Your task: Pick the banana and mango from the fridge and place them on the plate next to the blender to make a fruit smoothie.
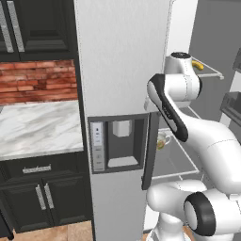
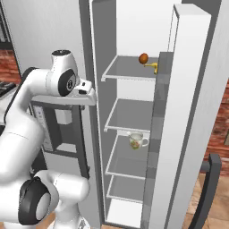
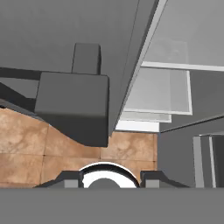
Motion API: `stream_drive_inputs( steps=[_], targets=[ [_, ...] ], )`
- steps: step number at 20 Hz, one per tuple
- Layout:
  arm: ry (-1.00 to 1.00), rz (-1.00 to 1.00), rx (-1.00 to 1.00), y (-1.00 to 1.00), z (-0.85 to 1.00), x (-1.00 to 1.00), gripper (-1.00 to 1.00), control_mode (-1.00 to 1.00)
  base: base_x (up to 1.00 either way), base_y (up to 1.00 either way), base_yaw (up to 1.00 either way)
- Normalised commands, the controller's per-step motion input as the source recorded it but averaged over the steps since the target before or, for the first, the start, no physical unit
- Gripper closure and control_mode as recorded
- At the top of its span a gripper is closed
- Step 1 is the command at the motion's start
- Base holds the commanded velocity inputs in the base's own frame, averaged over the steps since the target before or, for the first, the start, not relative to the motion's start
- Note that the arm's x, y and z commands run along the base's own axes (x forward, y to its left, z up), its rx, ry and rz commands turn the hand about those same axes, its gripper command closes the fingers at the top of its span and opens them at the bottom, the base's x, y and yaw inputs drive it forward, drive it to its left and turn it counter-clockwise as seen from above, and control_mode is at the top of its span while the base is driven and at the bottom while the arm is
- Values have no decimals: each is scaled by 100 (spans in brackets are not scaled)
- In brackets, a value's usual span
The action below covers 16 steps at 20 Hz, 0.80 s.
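The fridge (image 1: 122, 56) stands with its right door swung open, showing glass shelves (image 2: 129, 116). On the top shelf lie the orange-red mango (image 2: 143, 58) and, touching its right side, the yellow banana (image 2: 152, 66) (image 1: 198, 65). My gripper (image 2: 87, 95) hangs at the shut left door's inner edge, level with the second shelf and well left of and below the fruit. In the hand view it (image 3: 109, 179) points down along the door towards the floor, open, with nothing between the fingertips (image 3: 70, 178). The plate and the blender are out of view.
A white mug (image 2: 137, 141) (image 1: 163, 140) stands on the third shelf. The door's dark vertical handle (image 1: 149, 150) runs below my hand. The open door (image 2: 188, 112) stands to the right of the shelves. A marble counter (image 1: 37, 127) over dark cabinets lies to the left.
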Motion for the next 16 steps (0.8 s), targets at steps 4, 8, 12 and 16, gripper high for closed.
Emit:
stream_drive_inputs(
  steps=[4, 8, 12, 16],
  targets=[
    [2, 0, 0, 0, 0, -14, -100, -100, 0, 0, 0],
    [-8, -5, 0, -7, 0, -70, -100, -100, 0, 0, 0],
    [-22, -3, 0, -20, 13, -89, -100, -100, 0, 0, 0],
    [-16, -1, 0, -17, 5, -61, -100, -100, 0, 0, 0]
  ],
)
